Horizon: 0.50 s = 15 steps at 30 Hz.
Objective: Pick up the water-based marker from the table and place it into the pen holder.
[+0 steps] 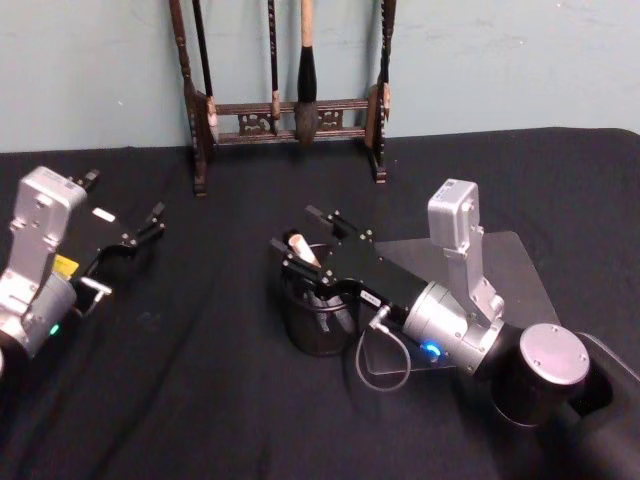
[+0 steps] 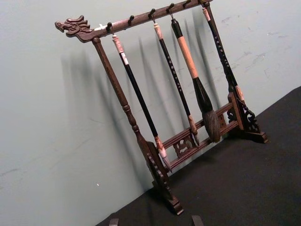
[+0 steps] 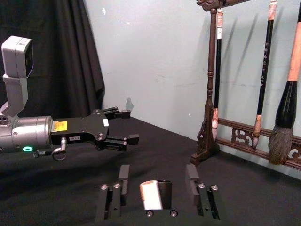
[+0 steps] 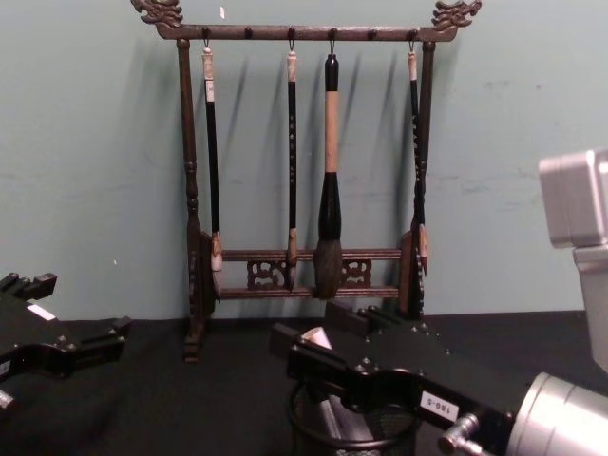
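The pen holder (image 1: 315,338), a round black mesh cup, stands at mid-table. The water-based marker (image 1: 298,244) stands tilted inside it, its pale end sticking up above the rim. In the chest view the marker's tip (image 4: 317,338) shows above the cup (image 4: 309,425) and its shaft shows through the mesh. My right gripper (image 1: 303,230) hovers over the cup, open. In the right wrist view the marker's end (image 3: 155,194) sits between the two fingers (image 3: 123,173) with a gap on each side. My left gripper (image 1: 130,238) rests open at the table's left, away from the cup.
A tall dark wooden brush rack (image 1: 290,112) with several hanging brushes stands at the back against the wall. A flat grey board (image 1: 515,262) lies under my right arm. Black cloth covers the table.
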### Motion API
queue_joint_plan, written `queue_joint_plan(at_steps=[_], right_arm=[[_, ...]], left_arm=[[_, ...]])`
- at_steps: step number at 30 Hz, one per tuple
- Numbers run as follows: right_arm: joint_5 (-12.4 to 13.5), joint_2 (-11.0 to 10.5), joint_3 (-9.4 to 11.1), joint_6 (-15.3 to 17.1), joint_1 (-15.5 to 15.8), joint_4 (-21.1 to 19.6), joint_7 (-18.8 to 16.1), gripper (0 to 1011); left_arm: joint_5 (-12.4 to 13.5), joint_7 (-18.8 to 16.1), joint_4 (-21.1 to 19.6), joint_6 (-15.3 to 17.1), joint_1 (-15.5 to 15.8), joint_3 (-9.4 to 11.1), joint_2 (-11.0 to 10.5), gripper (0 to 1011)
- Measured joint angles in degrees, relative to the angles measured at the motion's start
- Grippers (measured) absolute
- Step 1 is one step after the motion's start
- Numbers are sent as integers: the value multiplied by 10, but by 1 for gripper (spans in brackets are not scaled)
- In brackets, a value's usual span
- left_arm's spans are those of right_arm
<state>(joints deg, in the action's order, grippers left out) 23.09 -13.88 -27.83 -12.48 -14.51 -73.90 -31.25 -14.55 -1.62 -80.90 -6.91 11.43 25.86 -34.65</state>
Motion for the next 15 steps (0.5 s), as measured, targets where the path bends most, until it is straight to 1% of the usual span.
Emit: queue_joint_plan(at_steps=[1, 2, 3, 6, 7, 9, 10, 11, 15], right_arm=[[0, 0, 0, 0, 0, 0, 0, 748], [0, 0, 0, 0, 0, 0, 0, 760], [0, 0, 0, 0, 0, 0, 0, 825], [0, 0, 0, 0, 0, 0, 0, 878], [0, 0, 0, 0, 0, 0, -1, 929], [2, -1, 1, 2, 0, -3, -2, 974], [3, -2, 2, 3, 0, -5, -3, 974], [6, -5, 4, 5, 0, -10, -4, 1002], [11, -13, 10, 12, 4, -30, -4, 1003]], left_arm=[[0, 0, 0, 0, 0, 0, 0, 1001], [0, 0, 0, 0, 0, 0, 0, 1001], [0, 0, 0, 0, 0, 0, 0, 1001], [0, 0, 0, 0, 0, 0, 0, 1001], [0, 0, 0, 0, 0, 0, 0, 1001], [0, 0, 0, 0, 0, 0, 0, 1001], [0, 0, 0, 0, 0, 0, 0, 1001], [0, 0, 0, 0, 0, 0, 0, 1001], [0, 0, 0, 0, 0, 0, 0, 1001]])
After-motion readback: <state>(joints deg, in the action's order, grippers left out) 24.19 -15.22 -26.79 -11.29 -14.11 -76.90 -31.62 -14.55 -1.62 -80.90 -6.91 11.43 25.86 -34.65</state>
